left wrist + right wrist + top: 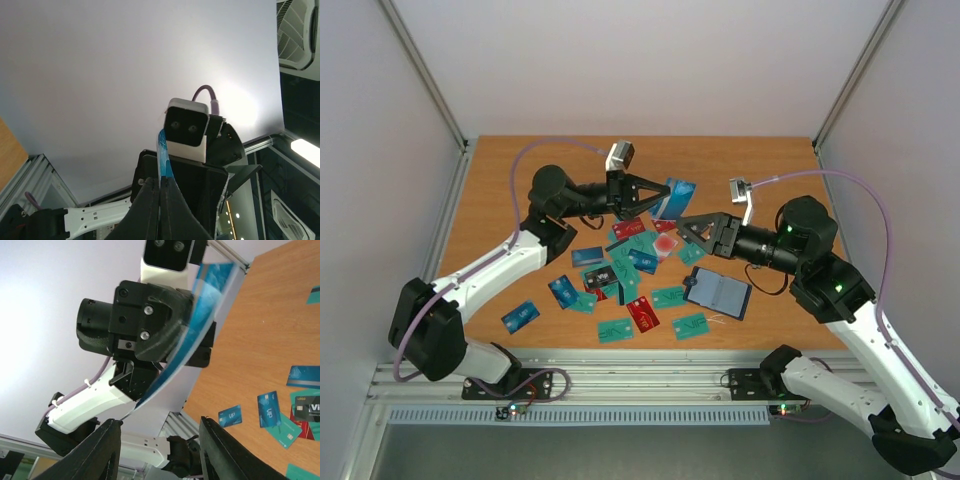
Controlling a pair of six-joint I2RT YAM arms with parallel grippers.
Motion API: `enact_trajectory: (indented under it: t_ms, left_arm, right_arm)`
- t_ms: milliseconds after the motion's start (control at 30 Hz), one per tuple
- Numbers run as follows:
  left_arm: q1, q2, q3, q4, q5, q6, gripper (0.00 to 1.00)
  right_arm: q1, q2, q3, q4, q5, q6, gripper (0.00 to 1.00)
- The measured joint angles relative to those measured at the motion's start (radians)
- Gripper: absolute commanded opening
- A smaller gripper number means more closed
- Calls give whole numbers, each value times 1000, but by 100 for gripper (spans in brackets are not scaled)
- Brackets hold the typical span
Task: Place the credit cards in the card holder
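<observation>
The left end effector (658,197) reaches out over the middle of the counter (500,200), its fingers pressed together on one blue card (678,193). It pinches the card by one end and holds it off the surface. In the right wrist view the card (200,325) bows slightly, and its free end points towards the other arm, probably so that arm can take it.

Below and in front, the rest of the credit cards (620,270) lie loose on the wood, some overlapping. None is in the holder yet.

The right end effector (688,228) faces the offered card with its fingers (107,440) spread and nothing between them, so it looks ready to receive.

The card holder (718,292) lies unfolded on the counter just in front of the right arm, well placed for that arm to load it.
</observation>
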Motion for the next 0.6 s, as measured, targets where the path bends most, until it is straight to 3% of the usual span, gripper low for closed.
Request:
enact_trajectory:
  t_ms: [133, 300, 600]
  left_arm:
    - [9, -2, -8, 70, -14, -36, 0]
    - [6, -5, -49, 165, 5, -89, 0]
    - [3, -6, -77, 210, 21, -118, 0]
  right_arm:
    - [-7, -6, 2, -32, 1, 1, 55]
    - [-14, -31, -4, -44, 34, 10, 57]
    - [-17, 13, -2, -22, 30, 27, 39]
